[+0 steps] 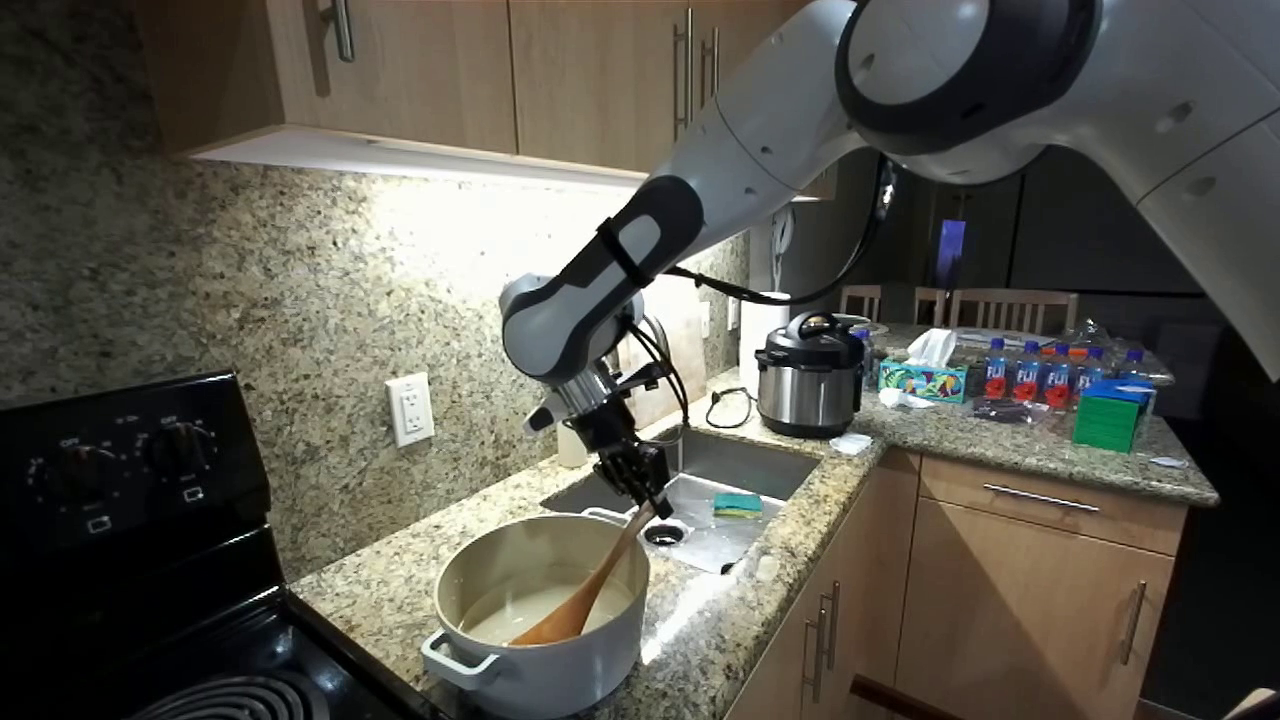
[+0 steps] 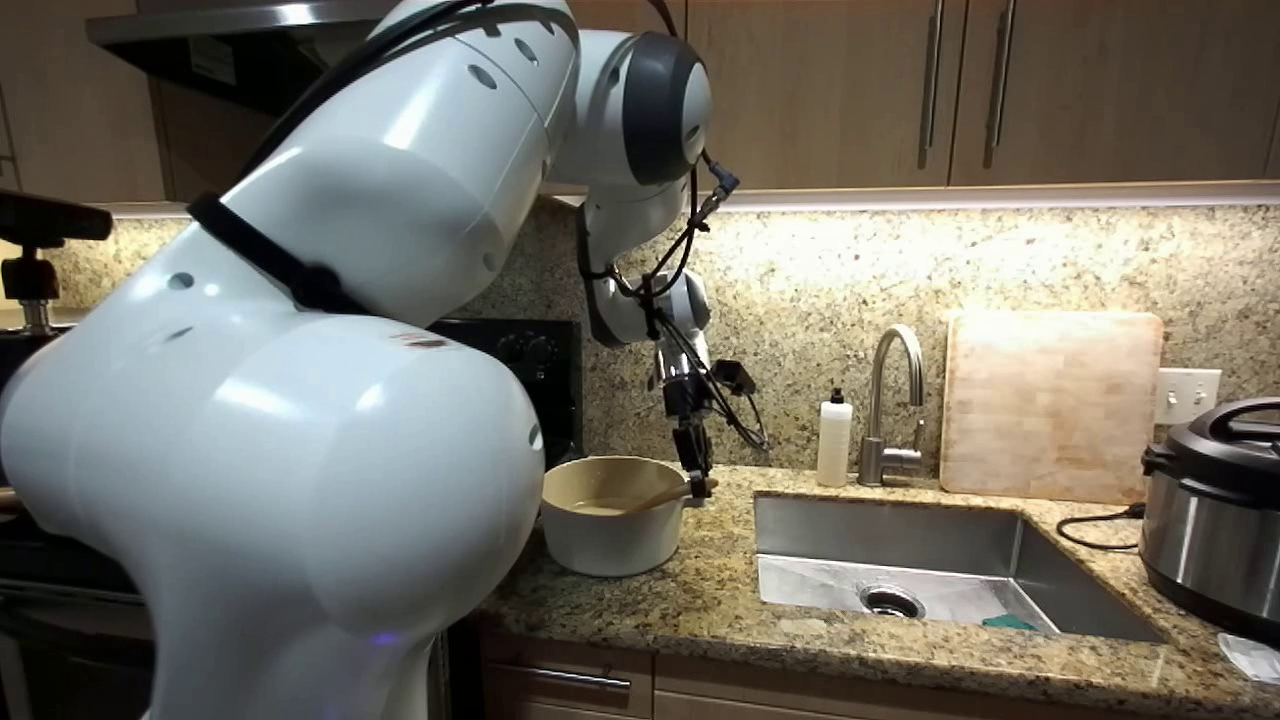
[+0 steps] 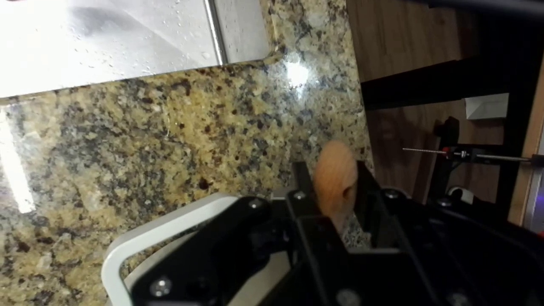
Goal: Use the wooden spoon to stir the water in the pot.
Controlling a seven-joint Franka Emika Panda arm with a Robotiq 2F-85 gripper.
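The white pot (image 1: 590,668) stands on the counter beside the stove and also shows in an exterior view (image 2: 610,545). Water (image 1: 515,605) lies low inside it. The wooden spoon (image 1: 578,603) leans in the pot, its bowl end in the water and its handle slanting over the rim toward the sink; its handle also shows in an exterior view (image 2: 660,497). My gripper (image 1: 657,505) is just outside the rim, shut on the upper end of the handle. In the wrist view the spoon's handle end (image 3: 335,178) sits between the fingers (image 3: 331,170); the pot's side handle (image 3: 168,230) is at lower left.
The sink (image 2: 890,520) with a sponge (image 1: 737,504) adjoins the pot. The black stove (image 1: 130,500) is on the pot's far side. A soap bottle (image 2: 834,440), faucet (image 2: 880,400), cutting board (image 2: 1050,400) and electric cooker (image 1: 810,385) stand around the sink. Cabinets (image 1: 400,80) hang above.
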